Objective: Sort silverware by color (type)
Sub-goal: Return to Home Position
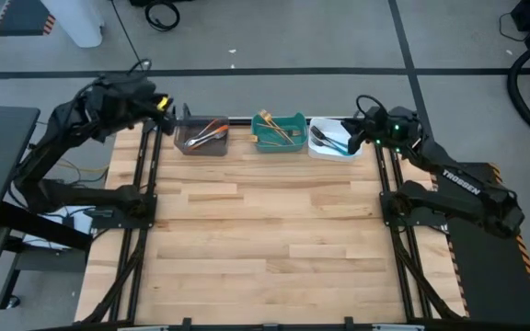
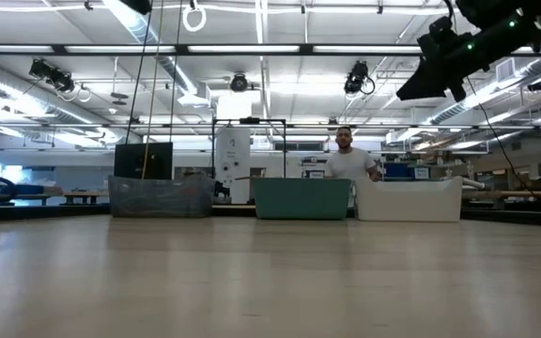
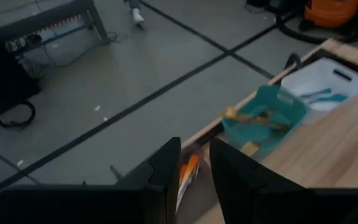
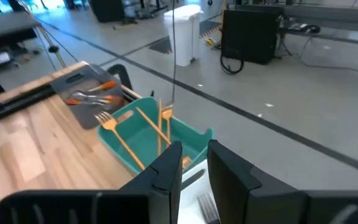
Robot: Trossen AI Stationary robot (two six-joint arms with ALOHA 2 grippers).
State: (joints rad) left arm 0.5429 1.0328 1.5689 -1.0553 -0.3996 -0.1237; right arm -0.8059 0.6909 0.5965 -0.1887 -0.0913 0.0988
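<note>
Both narrowly parted, empty: left pincer (image 3: 194,160) by the orange forks (image 1: 208,134), right pincer (image 4: 194,157) beside the blue forks (image 1: 331,140).

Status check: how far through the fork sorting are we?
Sorting looks done: orange forks lie in the black bin, gold forks in the green bin, blue forks in the white bin, and no fork shows loose on the table. In hand: nothing; left gripper and right gripper are open and empty near the bins. Left: only pulling both arms back.
</note>
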